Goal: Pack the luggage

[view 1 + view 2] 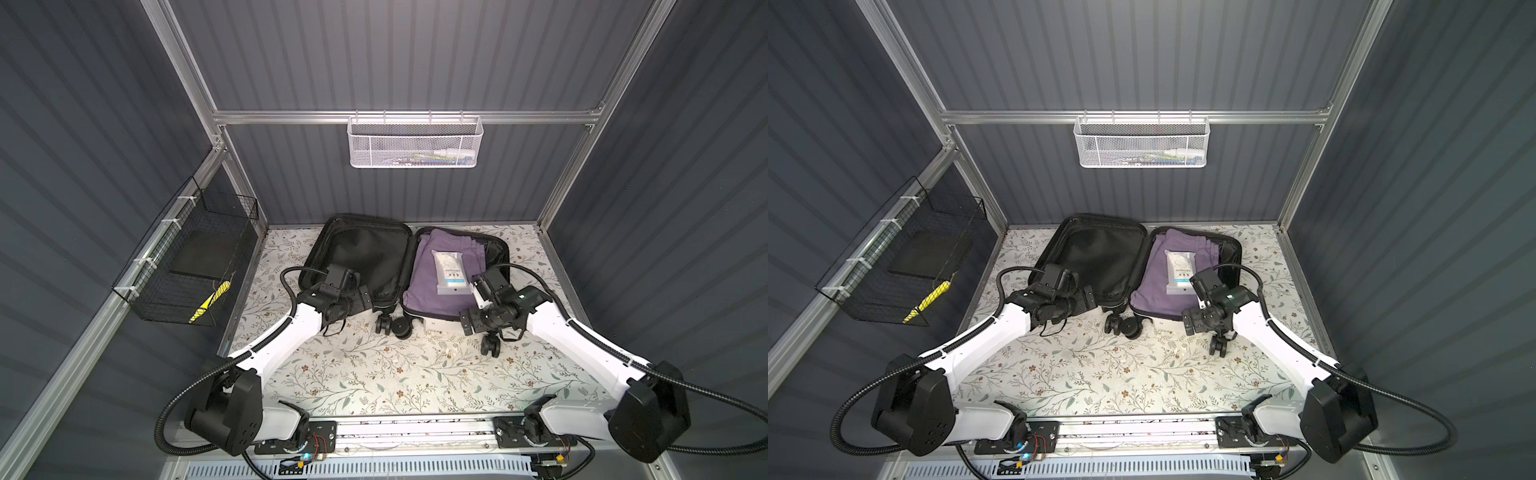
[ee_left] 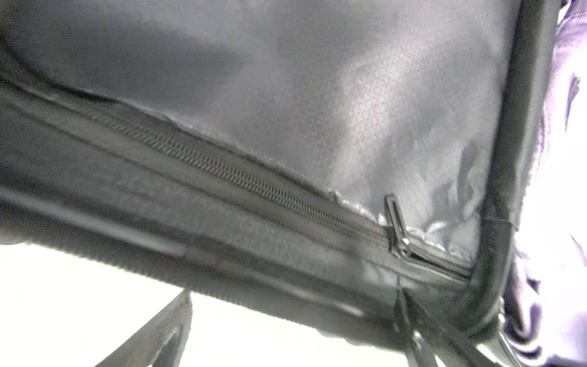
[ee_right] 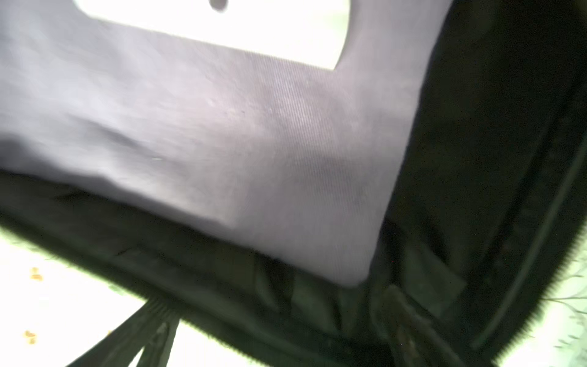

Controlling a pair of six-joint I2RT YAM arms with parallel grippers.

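Two items packed: purple garment and wipes pack lie in right half of luggage, open flat, far centre of counter. Left pincer and right pincer both released, empty. I judge white mesh basket contents and closing remain.

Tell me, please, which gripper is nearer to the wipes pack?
Right. The right gripper is just beside the pack's near corner, at the near rim of the half with the purple clothes; the left gripper is over the other, black-lined half of the luggage.
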